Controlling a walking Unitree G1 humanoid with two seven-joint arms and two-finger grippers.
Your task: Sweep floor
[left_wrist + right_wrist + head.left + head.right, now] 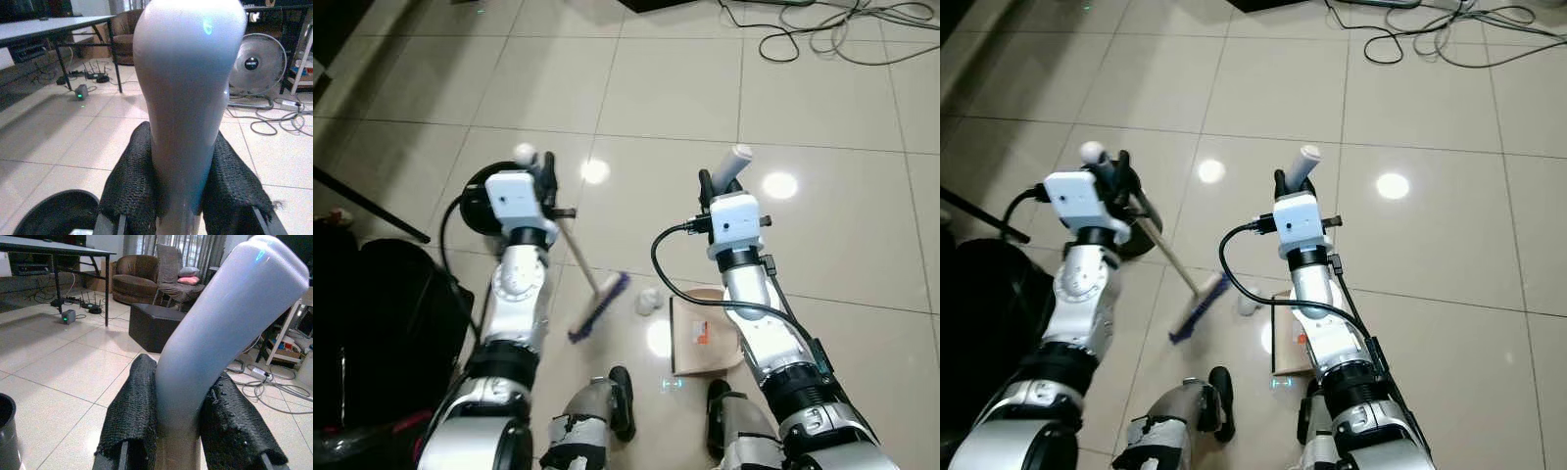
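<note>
My left gripper (544, 172) is shut on the pale handle of a broom (578, 257). The handle slants down to the broom's purple bristle head (599, 307), which rests on the tiles. In the left wrist view the black fingers (131, 188) clamp the white handle end (188, 98). My right gripper (717, 186) is shut on the white handle (220, 338) of a beige dustpan (703, 335) that lies on the floor by my feet. A crumpled white paper ball (648, 302) sits between the bristles and the dustpan.
A round black bin (472, 201) stands behind my left hand. A black bag (372, 323) and a dark pole (372, 206) lie at the left. Cables (822, 29) trail at the far right. A fan (257, 63), a table (49, 24) and a black ottoman (156, 325) stand farther off.
</note>
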